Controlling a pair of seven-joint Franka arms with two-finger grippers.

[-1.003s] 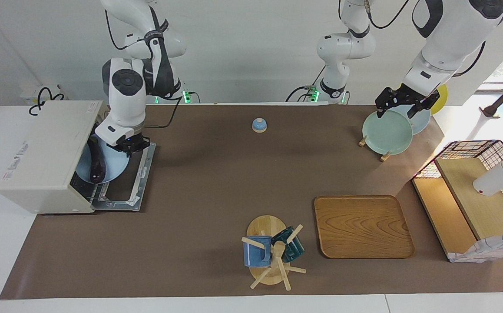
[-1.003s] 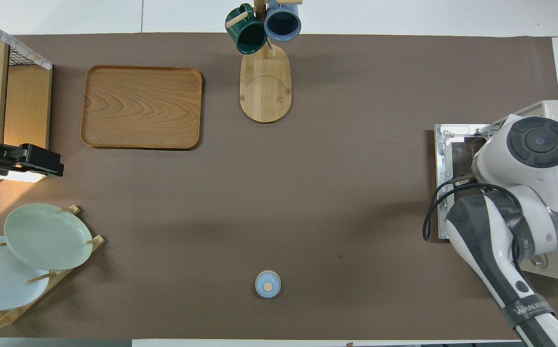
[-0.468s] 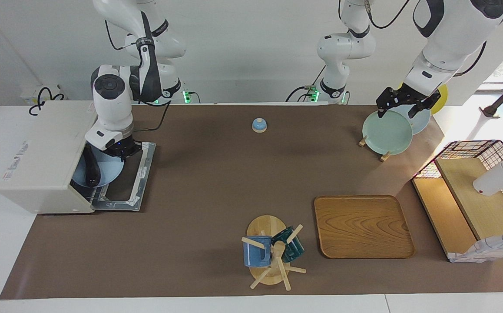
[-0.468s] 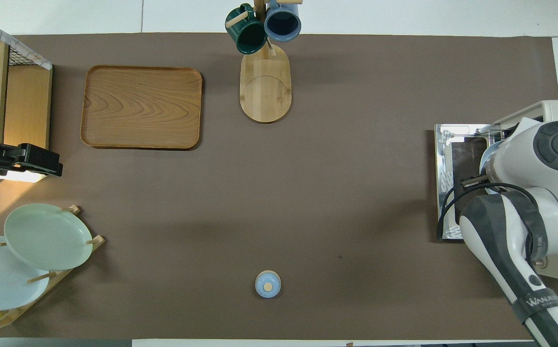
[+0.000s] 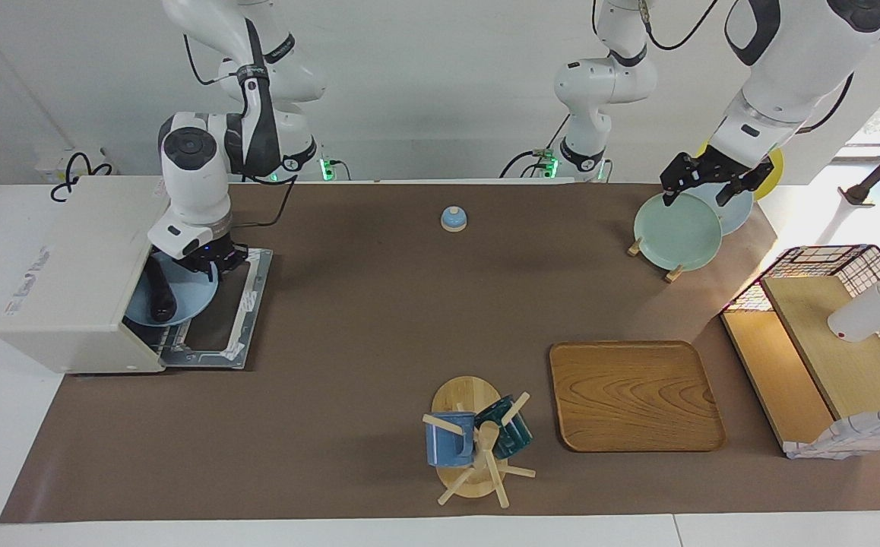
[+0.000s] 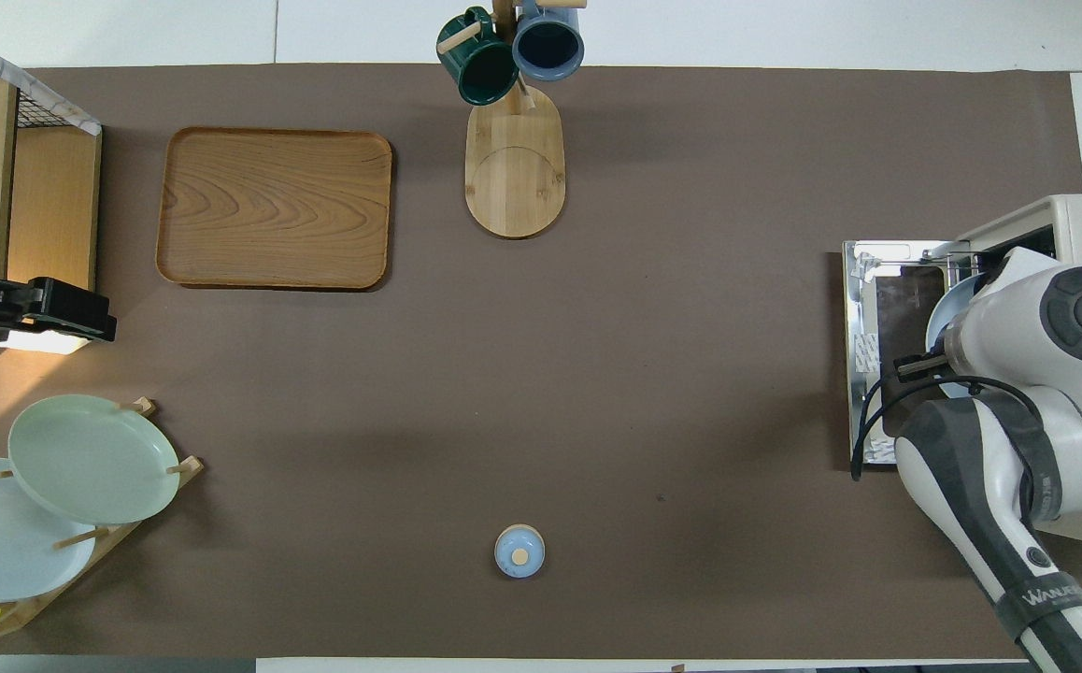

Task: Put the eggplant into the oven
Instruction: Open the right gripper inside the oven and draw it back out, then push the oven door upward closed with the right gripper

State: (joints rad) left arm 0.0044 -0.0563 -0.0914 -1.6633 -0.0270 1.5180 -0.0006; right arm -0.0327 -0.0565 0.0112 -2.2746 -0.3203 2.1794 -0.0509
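Hands first: left hand (image 5: 702, 181) waits spread open over the racked plates (image 5: 675, 232) at two o'clock of the facing view. Right hand (image 5: 208, 258), at nine o'clock, meets the blue plate (image 5: 191, 295) (gripping or not, I cannot tell), apparently so the eggplant (image 5: 157, 292) rides on it into the oven (image 5: 75, 266). Both lie deeper in than a second ago.

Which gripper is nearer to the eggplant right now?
The right gripper: it is at the oven mouth, on the rim of the blue plate carrying the eggplant. The left gripper waits over the plate rack.
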